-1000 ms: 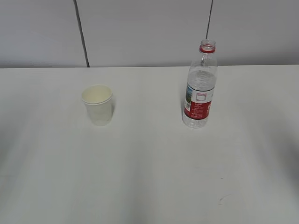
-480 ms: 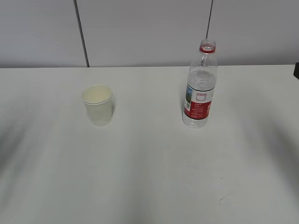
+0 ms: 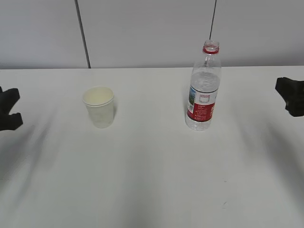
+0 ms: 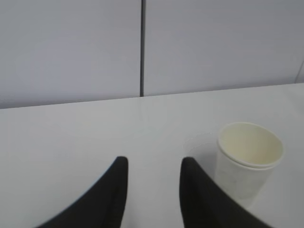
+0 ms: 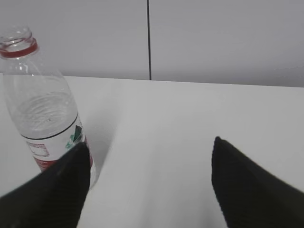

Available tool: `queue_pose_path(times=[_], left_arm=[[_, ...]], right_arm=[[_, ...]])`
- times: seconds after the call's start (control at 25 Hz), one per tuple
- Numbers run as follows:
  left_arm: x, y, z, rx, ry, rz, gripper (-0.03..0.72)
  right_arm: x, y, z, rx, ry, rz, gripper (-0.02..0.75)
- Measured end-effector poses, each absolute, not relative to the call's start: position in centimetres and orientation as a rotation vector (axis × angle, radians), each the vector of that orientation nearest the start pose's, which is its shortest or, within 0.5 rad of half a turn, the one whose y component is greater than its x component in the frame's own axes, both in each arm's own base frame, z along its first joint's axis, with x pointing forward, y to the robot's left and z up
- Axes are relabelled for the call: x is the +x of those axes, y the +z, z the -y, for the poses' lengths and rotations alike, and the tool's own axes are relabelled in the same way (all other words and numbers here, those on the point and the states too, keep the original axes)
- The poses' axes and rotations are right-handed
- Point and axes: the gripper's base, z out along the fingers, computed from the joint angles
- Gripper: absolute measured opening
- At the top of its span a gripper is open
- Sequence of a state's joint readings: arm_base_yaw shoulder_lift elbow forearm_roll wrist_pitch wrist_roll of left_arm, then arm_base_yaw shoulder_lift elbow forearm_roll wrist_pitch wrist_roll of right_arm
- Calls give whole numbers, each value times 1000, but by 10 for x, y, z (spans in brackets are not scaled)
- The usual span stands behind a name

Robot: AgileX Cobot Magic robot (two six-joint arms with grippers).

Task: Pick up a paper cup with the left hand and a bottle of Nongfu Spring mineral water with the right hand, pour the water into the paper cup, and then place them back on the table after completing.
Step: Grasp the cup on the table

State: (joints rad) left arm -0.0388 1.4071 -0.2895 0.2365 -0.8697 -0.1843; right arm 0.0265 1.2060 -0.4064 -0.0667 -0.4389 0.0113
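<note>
A white paper cup (image 3: 99,107) stands upright and empty on the white table (image 3: 152,171), left of centre. A clear Nongfu Spring bottle (image 3: 204,88) with a red label and red neck ring stands uncapped right of centre, with clear water (image 3: 204,80) inside. My left gripper (image 3: 7,109) is at the left edge, open and empty, well left of the cup. In the left wrist view the gripper (image 4: 153,164) has the cup (image 4: 247,161) just right of its right finger. My right gripper (image 3: 290,96) is at the right edge, open and empty. In the right wrist view the gripper (image 5: 150,142) has the bottle (image 5: 42,109) behind its left finger.
A grey panelled wall (image 3: 142,33) with dark vertical seams runs behind the table's far edge. A small dark mark (image 3: 224,204) lies on the tabletop near the front right.
Both grippers have come into the exterior view, the left from the left edge and the right from the right edge. The cup and bottle have not moved.
</note>
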Motion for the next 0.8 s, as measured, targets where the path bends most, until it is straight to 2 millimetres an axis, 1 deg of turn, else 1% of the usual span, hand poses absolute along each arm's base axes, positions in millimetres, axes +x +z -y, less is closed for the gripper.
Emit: queue_pose_path(times=[0.2,0.32,0.48,0.64,0.8], left_arm=[[236,163,36,248,-295,-1737,238],[240,145,39,263,-337,-1769,238],[241,126,40,261,-357,-1837,238],[240,118,43,295,-383,-1865,238],[240,118,47,358,-409,-1847,245]], right_arm=[[231,225,-20,-202,97,-1800,586],[232,222,-26,-261,156,-1783,586],[234,222,-29,-277,190,-1756,586],[234,224,-30,-279,203,-1729,586],[234,225,-30,-280,206,-1725,586]])
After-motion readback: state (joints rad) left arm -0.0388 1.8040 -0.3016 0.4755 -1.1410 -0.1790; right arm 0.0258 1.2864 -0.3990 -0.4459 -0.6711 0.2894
